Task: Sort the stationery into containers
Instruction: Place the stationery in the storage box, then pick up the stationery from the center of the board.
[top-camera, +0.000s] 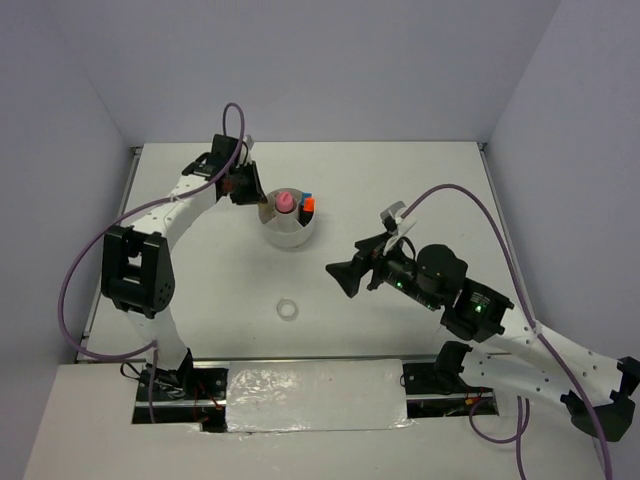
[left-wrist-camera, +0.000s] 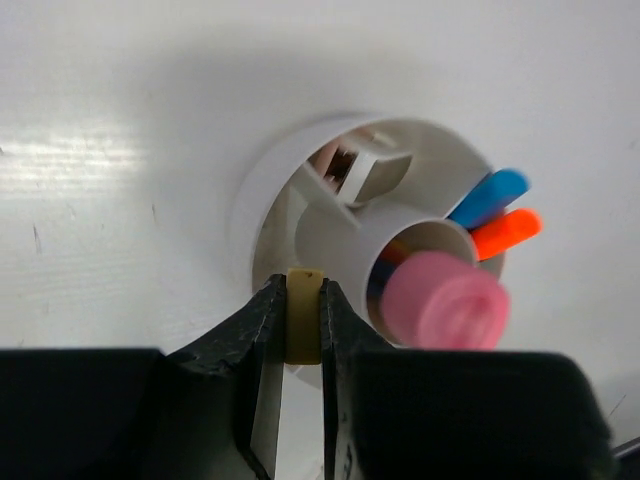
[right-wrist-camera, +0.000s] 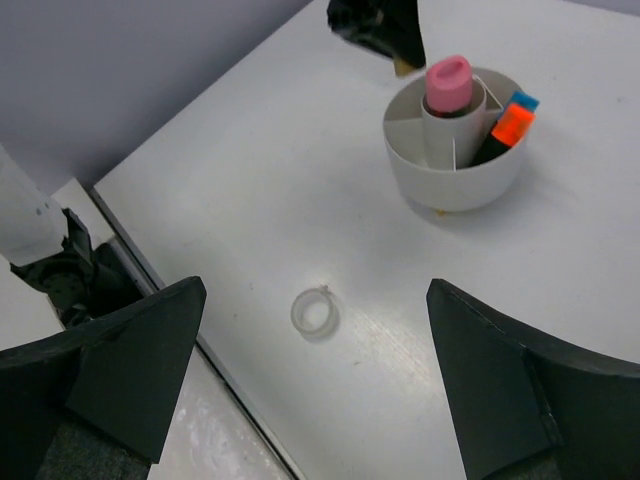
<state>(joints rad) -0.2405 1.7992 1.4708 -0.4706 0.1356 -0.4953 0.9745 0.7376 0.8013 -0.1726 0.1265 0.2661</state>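
Observation:
The round white tub (top-camera: 290, 232) stands at mid-table with a pink tube (top-camera: 285, 203) upright in its centre and blue- and orange-capped markers (top-camera: 307, 204) beside it. My left gripper (top-camera: 254, 197) hovers at the tub's left rim, shut on a tan eraser (left-wrist-camera: 303, 312) held over the tub's (left-wrist-camera: 272, 175) edge; the pink tube (left-wrist-camera: 445, 300) and marker caps (left-wrist-camera: 500, 212) show just beyond. A clear tape ring (top-camera: 288, 309) lies on the table nearer the front. My right gripper (top-camera: 338, 277) is open, above and to the right of the tape ring (right-wrist-camera: 315, 314), with nothing between its fingers.
The white tabletop (top-camera: 200, 300) is bounded by grey walls at left, right and back. A foil-covered strip (top-camera: 315, 395) lies along the front edge between the arm bases. Purple cables (top-camera: 75, 270) loop beside both arms.

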